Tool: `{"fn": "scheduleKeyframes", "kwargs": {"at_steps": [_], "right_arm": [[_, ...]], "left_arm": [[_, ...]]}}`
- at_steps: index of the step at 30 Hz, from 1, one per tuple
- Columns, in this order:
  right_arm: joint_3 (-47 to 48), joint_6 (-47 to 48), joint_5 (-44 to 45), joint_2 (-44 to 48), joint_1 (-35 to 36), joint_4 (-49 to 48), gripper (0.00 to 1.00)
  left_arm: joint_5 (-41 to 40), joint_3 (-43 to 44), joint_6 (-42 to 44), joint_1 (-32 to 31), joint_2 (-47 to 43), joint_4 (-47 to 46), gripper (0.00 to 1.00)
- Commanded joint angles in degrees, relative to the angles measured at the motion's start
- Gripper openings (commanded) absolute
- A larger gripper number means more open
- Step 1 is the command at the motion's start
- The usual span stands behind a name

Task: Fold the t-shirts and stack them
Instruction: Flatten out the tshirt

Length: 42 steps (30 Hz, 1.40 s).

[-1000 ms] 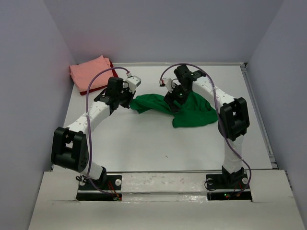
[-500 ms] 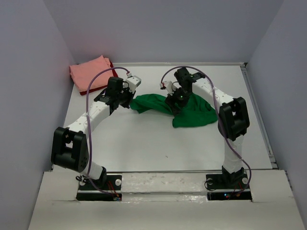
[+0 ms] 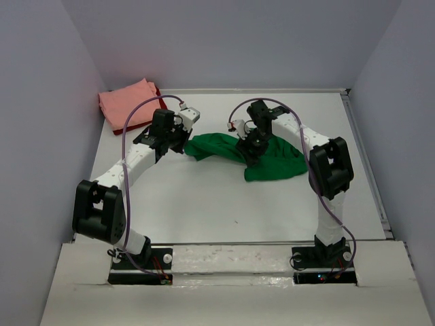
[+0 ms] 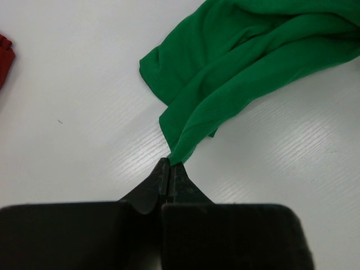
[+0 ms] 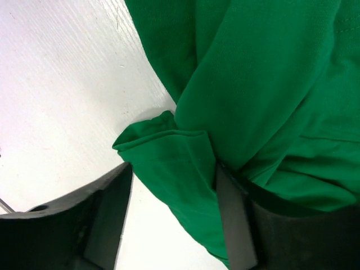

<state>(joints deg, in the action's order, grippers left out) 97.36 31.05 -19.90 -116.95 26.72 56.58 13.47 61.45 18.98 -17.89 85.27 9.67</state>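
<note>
The green t-shirt (image 3: 275, 163) lies crumpled mid-table, stretched out toward the left. My left gripper (image 3: 181, 142) is shut on its left tip, and the left wrist view shows the cloth (image 4: 242, 62) pinched at the fingertips (image 4: 170, 164). My right gripper (image 3: 250, 151) is down on the shirt's middle. Its jaws stand apart around a thick fold (image 5: 180, 169), with bare table showing between the left finger (image 5: 109, 214) and the cloth. The salmon pink t-shirt (image 3: 129, 103) lies folded at the far left corner on top of the dark red t-shirt (image 3: 157, 89).
Grey walls close in the table on the left, back and right. A raised rail (image 3: 363, 159) runs along the right edge. White tabletop (image 3: 224, 204) spreads between the green shirt and the arm bases.
The right gripper has come down and slightly toward the front onto the green shirt, and its jaws have narrowed around a fold. The left arm and its grip have not moved.
</note>
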Motion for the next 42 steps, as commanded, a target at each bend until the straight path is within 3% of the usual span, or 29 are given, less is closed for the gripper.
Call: {"fn": "scheduleKeyframes", "kwargs": {"at_steps": [1, 2, 3, 7, 14, 15, 16, 31, 42], "right_arm": [[-0.4, -0.5, 0.3, 0.8, 0.4, -0.8, 0.52], [-0.2, -0.5, 0.4, 0.8, 0.4, -0.8, 0.47], [-0.2, -0.6, 0.5, 0.7, 0.4, -0.8, 0.35], [-0.3, -0.7, 1.1, 0.6, 0.4, -0.7, 0.18], [-0.2, -1.0, 1.4, 0.4, 0.4, -0.7, 0.13], [-0.3, -1.0, 1.5, 0.4, 0.4, -0.8, 0.1], [-0.3, -1.0, 1.7, 0.4, 0.4, -0.8, 0.0], [2.4, -3.3, 10.6, 8.3, -0.1, -3.8, 0.0], [10.6, -3.2, 18.5, 18.3, -8.7, -5.2, 0.0]], "left_arm": [[0.9, -0.2, 0.2, 0.1, -0.8, -0.7, 0.0], [0.9, -0.1, 0.2, 0.1, -0.7, -0.7, 0.0], [1.0, 0.0, 0.2, 0.2, -0.6, -0.7, 0.0], [1.1, 0.0, 0.2, 0.2, -0.8, -0.7, 0.0], [1.2, -0.2, 0.3, 0.2, -1.1, -0.5, 0.0], [1.1, -0.2, 0.3, 0.2, -1.2, -0.5, 0.0], [1.2, -0.2, 0.2, 0.1, -1.1, -0.5, 0.0], [-0.7, 4.4, -1.7, 0.2, -1.2, -0.6, 0.0], [-6.1, 14.7, -1.1, 0.5, -2.6, 0.0, 0.0]]}}
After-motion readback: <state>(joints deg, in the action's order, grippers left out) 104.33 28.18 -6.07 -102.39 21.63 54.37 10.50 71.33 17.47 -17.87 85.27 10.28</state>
